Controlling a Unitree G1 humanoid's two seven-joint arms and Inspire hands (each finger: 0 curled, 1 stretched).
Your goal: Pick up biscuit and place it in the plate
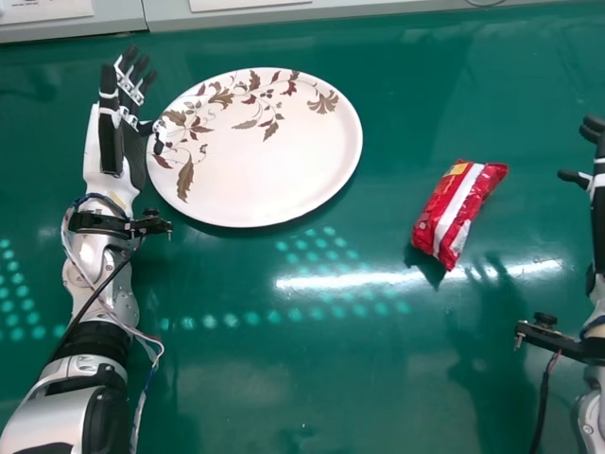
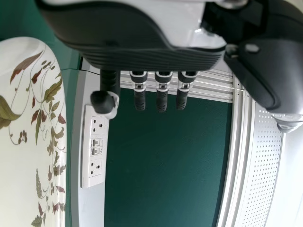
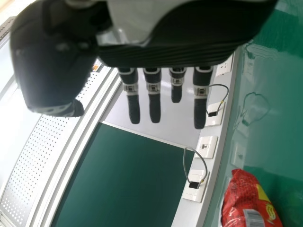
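A red biscuit packet with a white stripe lies slanted on the table, right of centre; part of the packet also appears in the right wrist view. The white plate with a leaf pattern is at the upper left, and its patterned side is in the left wrist view. My left hand is open at the plate's left edge; its fingers are straight. My right hand is at the right edge, apart from the packet, with straight fingers and nothing held.
The green table reflects bright light below the plate and packet. Along its far edge runs a pale panel. Wall sockets and cable loops are beyond the hands.
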